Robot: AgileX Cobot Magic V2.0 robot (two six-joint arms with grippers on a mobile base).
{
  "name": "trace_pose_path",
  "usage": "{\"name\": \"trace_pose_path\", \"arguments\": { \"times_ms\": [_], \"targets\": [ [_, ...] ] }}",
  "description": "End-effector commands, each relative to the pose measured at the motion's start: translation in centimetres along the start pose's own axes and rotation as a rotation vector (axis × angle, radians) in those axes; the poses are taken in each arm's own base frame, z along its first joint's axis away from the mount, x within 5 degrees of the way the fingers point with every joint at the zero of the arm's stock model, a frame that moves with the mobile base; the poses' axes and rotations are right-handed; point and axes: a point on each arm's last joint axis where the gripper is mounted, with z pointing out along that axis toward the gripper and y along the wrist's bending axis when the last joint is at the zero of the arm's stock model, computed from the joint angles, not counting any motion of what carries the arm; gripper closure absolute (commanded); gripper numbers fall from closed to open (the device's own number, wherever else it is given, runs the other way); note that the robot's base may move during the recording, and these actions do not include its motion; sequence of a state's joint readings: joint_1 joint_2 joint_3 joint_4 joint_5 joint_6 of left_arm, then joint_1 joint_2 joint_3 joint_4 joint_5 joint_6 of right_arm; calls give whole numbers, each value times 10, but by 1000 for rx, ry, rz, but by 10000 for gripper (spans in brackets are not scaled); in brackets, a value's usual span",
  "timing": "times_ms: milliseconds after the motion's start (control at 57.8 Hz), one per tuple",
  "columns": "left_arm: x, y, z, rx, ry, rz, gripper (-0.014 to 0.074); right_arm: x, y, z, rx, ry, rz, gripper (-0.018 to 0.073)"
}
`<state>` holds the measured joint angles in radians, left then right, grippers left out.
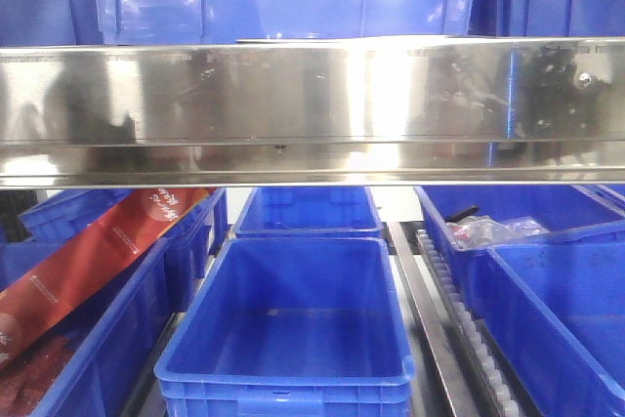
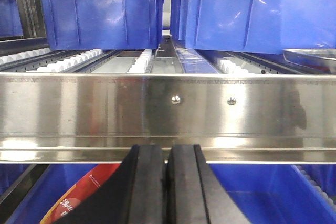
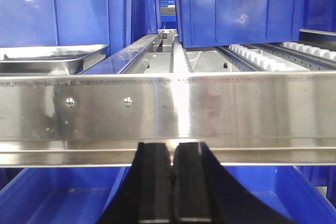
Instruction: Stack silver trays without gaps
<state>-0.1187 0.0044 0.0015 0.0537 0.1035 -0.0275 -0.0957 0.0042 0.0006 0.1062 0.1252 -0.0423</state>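
Front view first: a long shiny steel beam [image 1: 312,109] is stretched right across the picture. Blue bins are seen above it, and an open blue bin [image 1: 293,329] is set below at the centre. At the left, a red carton [image 1: 88,261] is leaned slantwise over the lower bins. White characters and a small white logo are printed on it, but they are too blurred to be read. A clear bag [image 1: 493,231] is lying in the bin at the right, and a roller track [image 1: 469,329] is run between the lower bins.

Over to the left wrist view: the left hand [image 2: 167,153] is held just below the beam, its two black fingers pressed together with nothing between them. Two screws [image 2: 176,99] are set in the beam's face. On the shelf behind the beam, at the far right edge, a silver tray [image 2: 312,55] is caught, laid flat in front of a big blue bin. Pale characters are printed on the red carton below, too small to be made out.

Now the right wrist view: the right hand [image 3: 171,150] is likewise clenched shut on nothing, just under the beam. The silver tray is seen at the far left, flat on the shelf just behind the beam, with a blue bin behind it. Whether tray and bin touch cannot be told.
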Motion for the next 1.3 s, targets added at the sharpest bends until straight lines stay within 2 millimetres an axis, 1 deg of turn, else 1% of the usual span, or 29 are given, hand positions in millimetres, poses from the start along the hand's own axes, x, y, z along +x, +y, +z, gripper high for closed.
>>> {"name": "trace_pose_path", "arguments": {
  "times_ms": [0, 277, 346, 415, 467, 554, 623, 675, 710, 761, 813, 865, 883, 986, 1056, 1108, 1194, 1281],
  "targets": [
    [-2, 0, 0, 5, -22, -3, 603, -4, 0, 0, 5, -46, -1, 638],
    [-2, 0, 0, 5, -22, -3, 603, -5, 0, -1, 5, -57, -1, 638],
    [-5, 0, -1, 6, -50, -3, 603, -7, 0, -1, 6, -75, -1, 638],
    [-11, 0, -1, 7, -120, -3, 603, -11, -1, -1, 8, -125, -1, 638],
    [-19, -1, -2, 10, -204, -22, 603, -15, -1, -2, 10, -162, -1, 638],
    [-33, 2, -6, 13, -354, -191, 603, -22, -1, -3, 14, -246, -1, 638],
    [-55, 6, -14, 17, -472, -311, 603, -26, -1, -4, 15, -288, 18, 638],
    [-72, 6, -19, 26, -503, -309, 603, -27, -3, -4, 15, -299, 97, 638],
    [-81, 5, -22, 34, -493, -294, 603, -27, -3, -4, 16, -298, 141, 638],
    [-95, 3, -27, 40, -463, -238, 603, -27, -3, -4, 15, -296, 161, 638],
    [-110, 3, -35, 33, -440, -163, 603, -37, -2, -7, 8, -313, 161, 638],
    [-123, 3, -39, 26, -394, -136, 603, -51, 0, -11, -8, -306, 161, 638],
    [-129, 3, -42, 24, -393, -128, 603, -55, 1, -12, -12, -302, 160, 638],
    [-157, 5, -41, -4, -275, -76, 603, -81, 7, -24, -49, -255, 152, 638],
    [-177, 7, -37, -15, -221, -63, 603, -98, 10, -33, -68, -239, 143, 638],
    [-188, 7, -29, -18, -171, -63, 603, -111, 12, -35, -77, -219, 140, 638],
    [-207, 8, -16, -22, -119, -64, 603, -133, 15, -33, -86, -169, 136, 638],
    [-223, 8, 0, -22, -19, -33, 603, -154, 18, -27, -96, -84, 130, 638]
  ]
}}
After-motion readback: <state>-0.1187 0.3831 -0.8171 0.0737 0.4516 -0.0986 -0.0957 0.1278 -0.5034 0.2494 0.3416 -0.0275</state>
